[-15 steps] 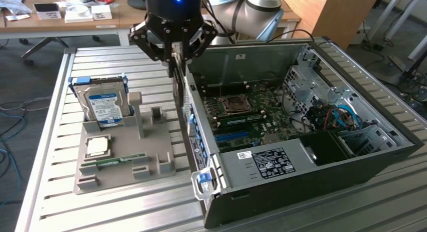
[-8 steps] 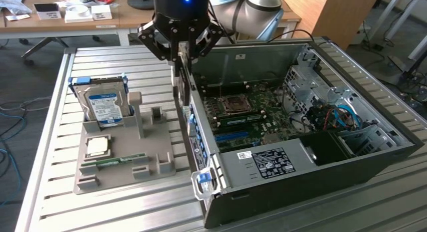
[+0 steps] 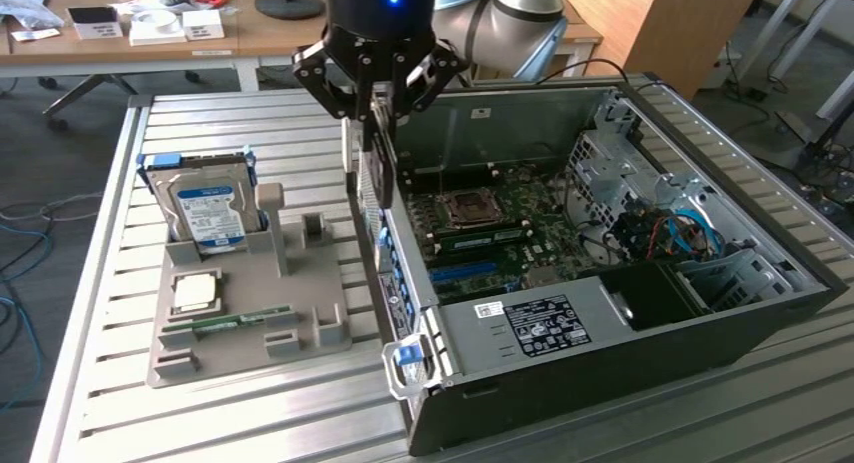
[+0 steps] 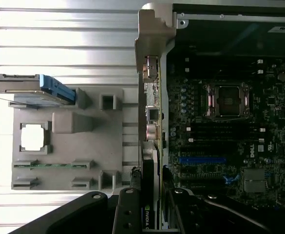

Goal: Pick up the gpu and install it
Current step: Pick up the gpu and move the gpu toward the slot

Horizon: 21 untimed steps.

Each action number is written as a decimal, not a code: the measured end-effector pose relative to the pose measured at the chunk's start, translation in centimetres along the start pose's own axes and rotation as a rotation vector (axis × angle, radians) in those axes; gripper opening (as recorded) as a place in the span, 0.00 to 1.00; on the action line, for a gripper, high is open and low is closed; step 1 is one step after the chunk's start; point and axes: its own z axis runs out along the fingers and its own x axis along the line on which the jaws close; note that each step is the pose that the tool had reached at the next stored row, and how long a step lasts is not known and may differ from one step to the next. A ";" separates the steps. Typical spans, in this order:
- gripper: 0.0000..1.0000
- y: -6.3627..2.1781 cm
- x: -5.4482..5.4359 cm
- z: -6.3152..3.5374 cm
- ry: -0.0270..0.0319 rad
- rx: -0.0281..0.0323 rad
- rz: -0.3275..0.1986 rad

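Fingers (image 3: 378, 113) are clenched on the top edge of the gpu (image 3: 378, 168), which hangs on edge, clear of any support. It sits just over the open computer case's (image 3: 601, 383) wall that faces the grey parts holder (image 3: 240, 328). The case lies on its side on the counter (image 3: 200, 428), taking up the half toward the exterior view's right edge. The holder lies beside it, toward the exterior view's left edge. The hard drive (image 3: 207, 208) stands upright in the holder, the RAM stick (image 3: 227, 321) stands on its long edge, and an upright cradle (image 3: 287, 223) next to the drive stands empty. The wrist view looks down the card's length, with the motherboard (image 3: 521, 223) and its blue slot (image 3: 467, 273) just beside it. Judgement: pick-up is done. The card is not yet lowered into the case or seated in any slot, so installation remains.
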 end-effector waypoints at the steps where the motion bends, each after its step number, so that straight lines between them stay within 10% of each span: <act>1: 0.27 0.00 -0.2 0.00 0.0000 -0.0002 0.000; 21: 0.27 0.09 -3.7 0.11 0.0001 -0.0059 0.000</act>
